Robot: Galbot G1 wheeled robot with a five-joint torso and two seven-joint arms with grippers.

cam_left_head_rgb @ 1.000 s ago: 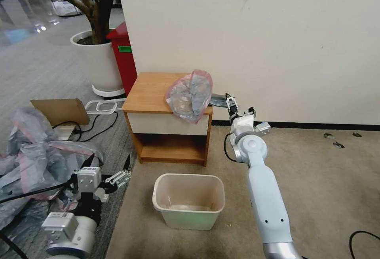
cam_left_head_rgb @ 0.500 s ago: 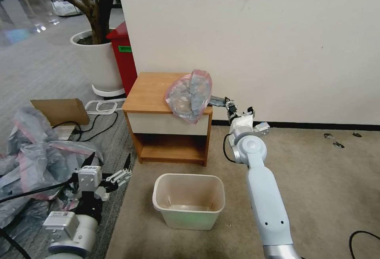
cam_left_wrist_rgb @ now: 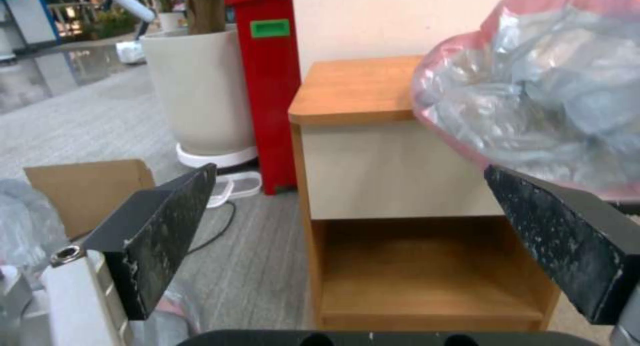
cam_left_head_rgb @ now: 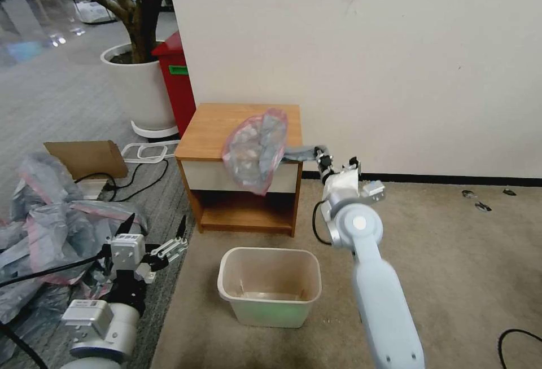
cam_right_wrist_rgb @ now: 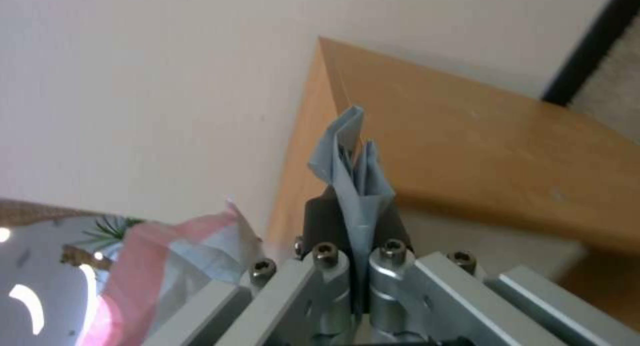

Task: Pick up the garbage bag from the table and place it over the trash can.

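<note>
The bag (cam_left_head_rgb: 252, 150) is shown held clear of the tabletop (cam_left_head_rgb: 217, 129), hanging in front of the table's front right corner and partly over the drawer front (cam_left_head_rgb: 206, 176). A twisted grey end of the bag (cam_right_wrist_rgb: 352, 173) is clamped between the fingers (cam_right_wrist_rgb: 319, 221) of the right gripper (cam_left_head_rgb: 320, 157), which is placed just beside the table's right edge, near the wall (cam_left_head_rgb: 395, 64). The bag's pink-rimmed mouth is turned toward the robot's left, and its grey folds are seen close up in the left wrist view (cam_left_wrist_rgb: 547, 95).

The bin (cam_left_head_rgb: 270, 285) is set on the carpet in front of the table, below the bag and apart from it.

The left gripper (cam_left_head_rgb: 151, 239) is held low on the robot's left, beside a heap of similar bags (cam_left_head_rgb: 51, 228), with its fingers (cam_left_wrist_rgb: 167, 226) spread wide apart and nothing between them. A red bin (cam_left_head_rgb: 176, 75) and a white planter (cam_left_head_rgb: 141, 89) are placed left of the table.
</note>
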